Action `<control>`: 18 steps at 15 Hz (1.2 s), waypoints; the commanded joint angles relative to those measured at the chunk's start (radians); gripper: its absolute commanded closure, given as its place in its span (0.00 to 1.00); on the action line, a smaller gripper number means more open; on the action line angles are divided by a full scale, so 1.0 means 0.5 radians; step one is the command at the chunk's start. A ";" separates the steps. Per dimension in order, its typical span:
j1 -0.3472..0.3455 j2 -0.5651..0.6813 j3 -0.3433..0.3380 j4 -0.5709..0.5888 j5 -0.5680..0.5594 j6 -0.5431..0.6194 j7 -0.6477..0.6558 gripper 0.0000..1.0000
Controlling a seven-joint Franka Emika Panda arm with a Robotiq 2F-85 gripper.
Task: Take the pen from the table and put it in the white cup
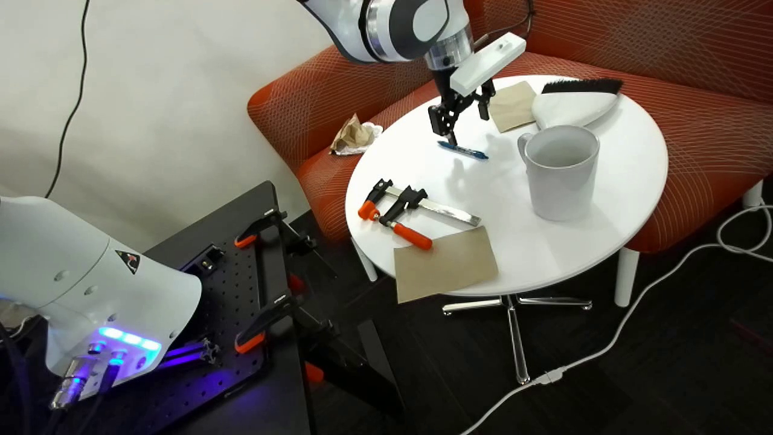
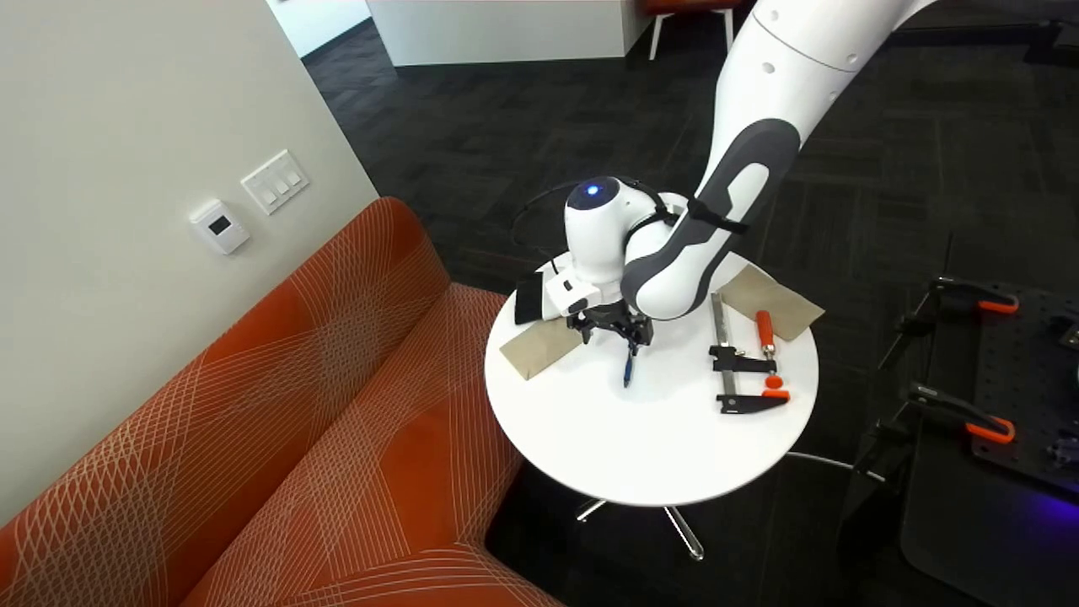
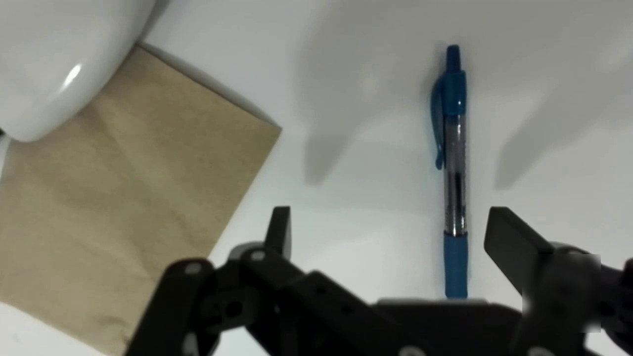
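The blue pen (image 1: pixel 463 151) lies flat on the round white table (image 1: pixel 628 181). It also shows in an exterior view (image 2: pixel 628 371) and in the wrist view (image 3: pixel 455 183). My gripper (image 1: pixel 468 128) is open and empty, pointing down over the table at the pen's grip end. In the wrist view the gripper's fingers (image 3: pixel 390 217) stand apart with the pen's lower part between them, closer to the right finger and not touching either. The wide white cup (image 1: pixel 561 181) stands upright right of the pen, handle toward the gripper; it is not visible in the exterior view with the arm across the table (image 2: pixel 573 438).
An orange-and-black clamp (image 1: pixel 416 202) lies near a tan pad (image 1: pixel 447 266) at the table's edge. Another tan pad (image 1: pixel 513 104) lies beside a white dustpan with black bristles (image 1: pixel 570 109). An orange sofa (image 1: pixel 712 121) curves behind the table.
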 commanded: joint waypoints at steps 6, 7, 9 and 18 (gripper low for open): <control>-0.013 0.032 0.033 -0.116 -0.020 0.207 -0.031 0.00; -0.015 0.033 0.036 -0.127 -0.022 0.229 -0.033 0.25; -0.015 0.032 0.036 -0.144 -0.029 0.267 -0.031 0.34; -0.005 -0.022 0.033 -0.189 -0.024 0.344 0.012 0.99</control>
